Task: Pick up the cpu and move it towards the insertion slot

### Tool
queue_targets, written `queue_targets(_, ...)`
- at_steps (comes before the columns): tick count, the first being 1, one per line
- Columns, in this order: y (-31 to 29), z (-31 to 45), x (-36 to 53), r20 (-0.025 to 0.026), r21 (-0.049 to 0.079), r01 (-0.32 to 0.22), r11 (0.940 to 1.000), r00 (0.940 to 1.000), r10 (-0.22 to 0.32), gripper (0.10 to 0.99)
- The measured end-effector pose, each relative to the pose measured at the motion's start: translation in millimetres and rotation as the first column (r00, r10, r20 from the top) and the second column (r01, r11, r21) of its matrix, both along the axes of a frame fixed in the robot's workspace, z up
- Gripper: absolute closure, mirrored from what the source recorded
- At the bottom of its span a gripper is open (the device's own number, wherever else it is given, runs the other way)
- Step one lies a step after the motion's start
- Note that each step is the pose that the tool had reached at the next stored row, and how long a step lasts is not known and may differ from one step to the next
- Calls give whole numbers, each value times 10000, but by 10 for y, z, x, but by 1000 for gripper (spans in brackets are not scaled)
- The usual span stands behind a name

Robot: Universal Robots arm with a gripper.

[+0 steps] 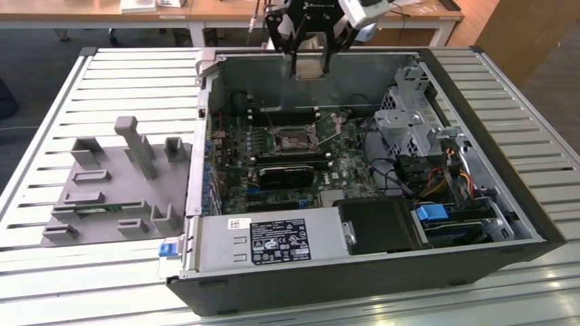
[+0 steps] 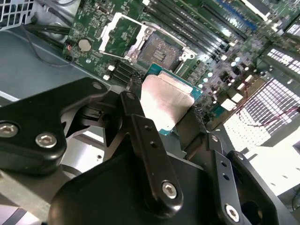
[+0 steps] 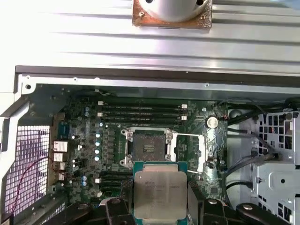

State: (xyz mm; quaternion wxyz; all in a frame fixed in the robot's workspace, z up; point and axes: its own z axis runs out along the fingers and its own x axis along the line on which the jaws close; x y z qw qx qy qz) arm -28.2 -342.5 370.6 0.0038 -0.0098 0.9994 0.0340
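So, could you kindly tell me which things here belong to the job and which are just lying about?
Job:
- cpu, held between the gripper fingers
- insertion slot, open on the motherboard

Lying about:
- memory slots
- grey holder tray
- power supply

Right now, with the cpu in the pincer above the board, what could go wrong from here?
1. The pincer holds the cpu by its edges alone; a slip might drop it onto the motherboard.
2. The insertion slot stands open with its centre exposed, so a tilted or offset approach could damage it.
3. The slot's raised frame and the memory slots lie close by; the pincer's fingers may catch them.
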Motion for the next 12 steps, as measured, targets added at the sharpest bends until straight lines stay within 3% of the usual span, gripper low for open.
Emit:
queue_targets(6,123,-18,33,0,0,-8,10000,10000,8,545)
queue_targets(12,183,-27,50,-1,-1,-12,10000,10000,12,545)
